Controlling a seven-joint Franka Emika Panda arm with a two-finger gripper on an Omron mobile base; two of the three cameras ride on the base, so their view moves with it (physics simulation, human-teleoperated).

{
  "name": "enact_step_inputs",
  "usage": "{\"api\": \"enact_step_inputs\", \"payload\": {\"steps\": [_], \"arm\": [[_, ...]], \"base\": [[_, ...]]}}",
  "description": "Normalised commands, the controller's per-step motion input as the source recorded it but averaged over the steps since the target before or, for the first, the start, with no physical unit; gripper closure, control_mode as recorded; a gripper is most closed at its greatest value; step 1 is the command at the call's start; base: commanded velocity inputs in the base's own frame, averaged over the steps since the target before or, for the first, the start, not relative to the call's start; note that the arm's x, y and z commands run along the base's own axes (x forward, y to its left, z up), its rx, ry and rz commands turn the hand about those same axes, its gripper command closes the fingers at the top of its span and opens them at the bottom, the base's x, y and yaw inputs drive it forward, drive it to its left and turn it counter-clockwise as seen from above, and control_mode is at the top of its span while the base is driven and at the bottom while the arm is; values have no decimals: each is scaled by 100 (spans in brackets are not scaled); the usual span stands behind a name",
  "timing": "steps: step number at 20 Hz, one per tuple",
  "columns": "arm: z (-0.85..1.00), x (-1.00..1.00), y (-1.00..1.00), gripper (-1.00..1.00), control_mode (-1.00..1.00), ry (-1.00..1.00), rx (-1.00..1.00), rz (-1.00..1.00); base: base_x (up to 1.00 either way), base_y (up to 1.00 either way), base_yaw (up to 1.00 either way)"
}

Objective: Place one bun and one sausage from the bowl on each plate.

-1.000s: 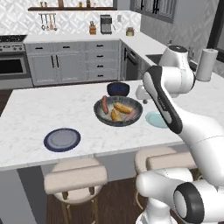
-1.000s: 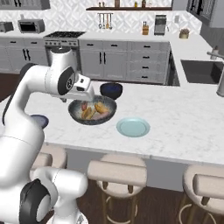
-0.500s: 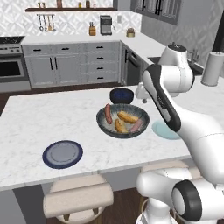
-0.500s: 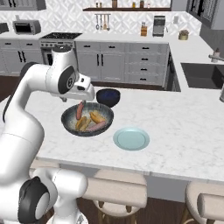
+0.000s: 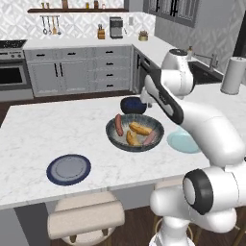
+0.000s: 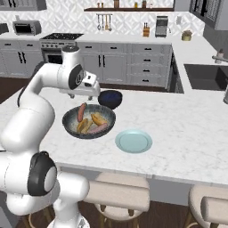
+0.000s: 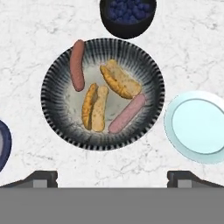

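Grey-speckled inside and ribbed dark at the rim, the wide shallow round bowl (image 7: pixel 103 94) sits on the white marble island counter (image 5: pixel 43 134) and holds two split golden buns (image 7: pixel 95 107) and two sausages, one reddish-brown (image 7: pixel 77 64) against the rim, one paler pink (image 7: pixel 127 113). From above, the hand view makes the count plain, while both base views show the food more obliquely. A smaller, deeper dark blue bowl (image 7: pixel 127 15) stands just beyond the wide bowl, nearly touching it. The round pale teal plate (image 6: pixel 133 140) lies bare just beside the wide bowl. The round dark navy plate (image 5: pixel 68 169) lies well apart on the other side in the left base view; the hand view catches just its edge. The two-finger gripper (image 7: pixel 112 178) hangs over the counter just short of the wide bowl, fingers (image 7: pixel 43 178) spread fully apart with nothing between them.
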Motion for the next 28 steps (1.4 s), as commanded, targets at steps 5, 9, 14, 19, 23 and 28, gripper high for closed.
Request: {"api": "enact_step_inputs", "payload": {"steps": [5, 9, 14, 19, 23, 28], "arm": [[-44, 77, 2, -100, -100, 21, -22, 9], [-43, 57, 0, -100, -100, 14, -18, 20], [-37, 15, -1, -100, -100, 1, -16, 21], [-56, 16, 19, -100, -100, -4, -2, 23], [-61, 32, 12, -100, -100, -8, 0, 21], [-66, 56, 0, -100, -100, -3, 0, 12]], "base": [[0, 0, 0], [0, 0, 0], [0, 0, 0], [0, 0, 0], [0, 0, 0], [0, 0, 0]]}}
